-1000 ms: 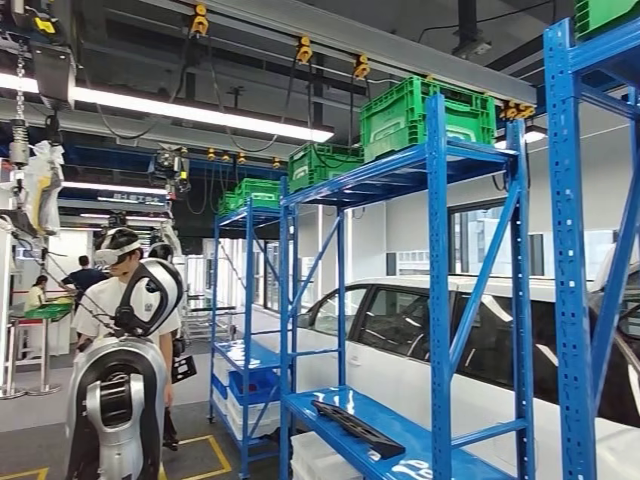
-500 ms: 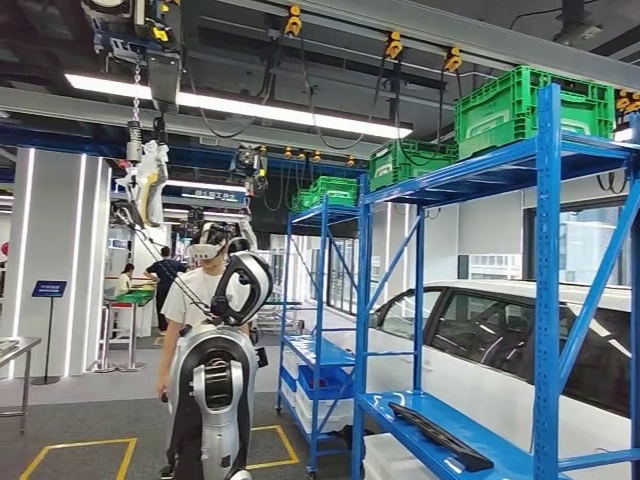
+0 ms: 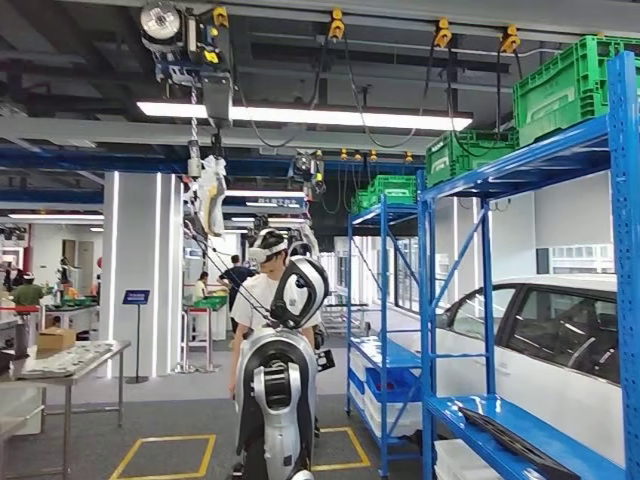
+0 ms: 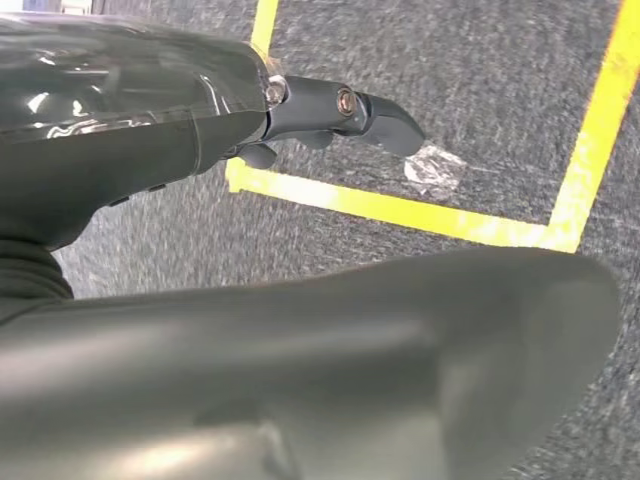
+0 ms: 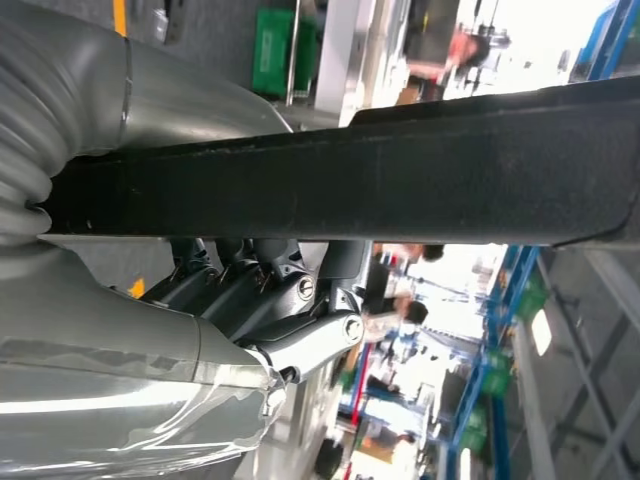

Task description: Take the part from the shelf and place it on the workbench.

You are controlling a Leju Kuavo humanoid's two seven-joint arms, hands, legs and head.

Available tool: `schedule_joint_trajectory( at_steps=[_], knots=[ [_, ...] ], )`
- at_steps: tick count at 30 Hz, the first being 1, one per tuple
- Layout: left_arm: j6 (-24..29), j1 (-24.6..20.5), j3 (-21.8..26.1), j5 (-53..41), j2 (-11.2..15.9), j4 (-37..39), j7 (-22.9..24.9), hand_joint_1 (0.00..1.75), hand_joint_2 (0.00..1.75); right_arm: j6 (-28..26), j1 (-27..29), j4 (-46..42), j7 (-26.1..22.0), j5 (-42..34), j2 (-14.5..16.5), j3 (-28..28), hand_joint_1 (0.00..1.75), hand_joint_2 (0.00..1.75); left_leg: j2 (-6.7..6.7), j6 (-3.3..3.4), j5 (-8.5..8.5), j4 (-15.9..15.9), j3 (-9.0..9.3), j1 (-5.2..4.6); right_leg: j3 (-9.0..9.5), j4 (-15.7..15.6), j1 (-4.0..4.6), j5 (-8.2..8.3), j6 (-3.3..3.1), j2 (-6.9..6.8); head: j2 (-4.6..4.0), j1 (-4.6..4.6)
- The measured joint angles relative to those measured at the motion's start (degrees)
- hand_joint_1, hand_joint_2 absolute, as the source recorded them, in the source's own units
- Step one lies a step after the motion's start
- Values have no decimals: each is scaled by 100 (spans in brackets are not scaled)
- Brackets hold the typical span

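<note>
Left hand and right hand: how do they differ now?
The right hand grips a long black part; the left hand holds nothing. The right hand's fingers curl against the part; the left hand's fingers stretch out, apart from its thumb, over the grey floor. Both have grey covers and dark fingers.

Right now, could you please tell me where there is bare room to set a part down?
The grey workbench on the left is crowded with a pale heap. The blue shelf's lower board is bare beside its long black part.
</note>
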Motion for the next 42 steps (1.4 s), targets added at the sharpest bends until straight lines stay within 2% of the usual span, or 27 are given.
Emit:
schedule_joint_trajectory(
  at_steps=[2,3,5,7,8,10,12,14,16,17,18,19,21,23,24,25,26,28,30,32,33,34,36,38,40,41,42],
  knots=[
    [-4,-9,-1,0,-12,-1,5,0,175,2,33,-1,1,8,-12,-2,175,175,87,-61,-84,411,-170,61,-1,5,-5,-13,20,-170,-1,1],
    [-7,-1,0,0,-18,-1,8,0,175,3,40,-1,0,9,-15,-3,175,175,122,-92,29,305,-101,88,2,13,-13,-25,39,-242,-1,1],
    [-5,7,1,0,-21,-2,11,0,175,4,41,-7,0,9,-18,-5,175,175,316,-153,361,-355,262,112,10,57,-29,-72,111,-368,-1,1],
    [-4,-16,1,-1,-24,-3,12,0,175,4,32,-17,-1,10,-23,-12,175,175,530,-114,519,-869,509,80,3,134,-8,-128,203,-480,-1,-1],
    [-5,-24,1,-1,-27,-3,15,0,175,5,24,-22,-1,13,-26,-15,175,175,573,-67,509,-941,529,56,3,157,9,-145,236,-537,-1,-3],
    [-3,-3,3,-1,-31,-4,24,0,175,6,-5,-30,-1,21,-28,-16,175,175,463,40,515,-935,501,37,18,167,11,-165,273,-630,-1,-8],
    [4,21,9,-2,-28,-8,34,0,175,6,-33,-55,-1,26,-28,-18,175,175,348,117,537,-945,491,37,-21,314,-32,-317,305,-432,-1,-8],
    [13,4,13,-1,-21,-12,41,0,175,6,-37,-83,-1,29,-34,-21,175,175,217,180,560,-951,477,31,-264,907,-60,-689,314,-92,-1,-8],
    [18,-15,19,2,-17,-14,44,0,175,6,-18,-91,3,34,-48,-21,175,175,62,220,577,-950,461,0,-609,1668,-52,-997,292,27,-1,-8],
    [19,-15,24,4,-18,-14,47,0,175,5,-5,-93,5,38,-53,-21,175,175,-16,234,585,-949,456,-22,-703,1850,-40,-1012,270,43,-1,-8],
    [20,-9,29,8,-18,-14,50,0,175,4,5,-96,7,41,-57,-21,175,175,-94,245,592,-948,455,-43,-693,1804,-25,-912,234,61,-1,-8],
    [24,-3,34,13,-18,-14,52,0,175,3,12,-101,8,43,-60,-22,175,175,-174,255,599,-948,458,-66,-583,1542,-3,-719,181,101,-1,-8],
    [30,-5,38,16,-32,-13,53,0,175,2,18,-120,7,45,-66,-23,175,175,-327,264,620,-946,449,-92,-257,772,34,-301,41,368,-1,-7],
    [28,-19,40,15,-48,-13,57,0,175,4,24,-145,6,48,-80,-25,175,175,-467,234,653,-945,406,-64,-83,332,61,-123,-28,594,0,-6],
    [22,-18,43,14,-57,-13,59,0,175,5,27,-158,6,50,-87,-25,175,175,-537,198,678,-951,379,-47,-70,282,71,-123,-31,598,0,-6],
    [16,-7,45,12,-55,-14,61,0,175,6,27,-176,5,52,-92,-25,175,175,-604,160,703,-967,359,-31,-52,228,75,-107,-20,529,0,-7],
    [9,9,49,10,-62,-14,61,0,175,7,23,-192,5,53,-94,-25,175,175,-588,132,705,-969,341,-33,-32,168,66,-85,-9,450,-1,-6],
    [-1,15,55,7,-65,-15,58,0,175,10,18,-225,3,51,-92,-25,175,175,-342,80,534,-759,229,-52,8,53,29,-33,3,285,-1,-6],
    [-2,-18,58,8,-58,-16,55,0,175,16,37,-236,0,50,-101,-25,175,175,-33,13,167,-134,-46,-23,16,25,16,-17,3,108,-1,-6],
    [-10,-35,58,3,-63,-15,54,0,175,35,74,-230,-24,50,-116,-25,175,175,74,-67,-35,428,-271,40,11,31,9,-27,17,-76,-1,-6],
    [-14,-28,59,1,-67,-14,52,0,175,49,86,-222,-46,50,-123,-25,175,175,105,-104,9,443,-251,72,11,38,2,-36,32,-157,-1,-6],
    [-16,-19,60,-1,-68,-14,49,0,175,61,91,-214,-66,49,-126,-25,175,175,145,-137,143,242,-121,100,14,49,-9,-51,56,-232,-1,-6],
    [-15,-18,62,0,-67,-15,40,0,175,81,91,-207,-98,47,-131,-28,175,175,362,-185,450,-491,295,104,24,94,-18,-103,136,-360,-1,-5],
    [-17,-37,63,0,-69,-15,36,0,175,94,89,-206,-117,47,-134,-38,175,175,521,-114,551,-912,506,64,27,146,2,-152,220,-469,-1,-7],
    [-22,-29,64,-1,-74,-15,36,0,175,101,83,-203,-123,45,-137,-52,175,175,447,12,532,-936,489,35,45,157,8,-169,264,-571,-1,-10],
    [-24,-14,67,-1,-75,-15,36,0,175,104,79,-202,-123,44,-137,-58,175,175,394,54,537,-940,484,33,57,161,-6,-191,287,-574,-1,-9],
    [-24,-5,69,-2,-74,-16,36,0,175,106,74,-202,-125,44,-137,-63,175,175,341,94,546,-946,480,31,45,215,-28,-256,305,-488,-1,-9]
  ],
)
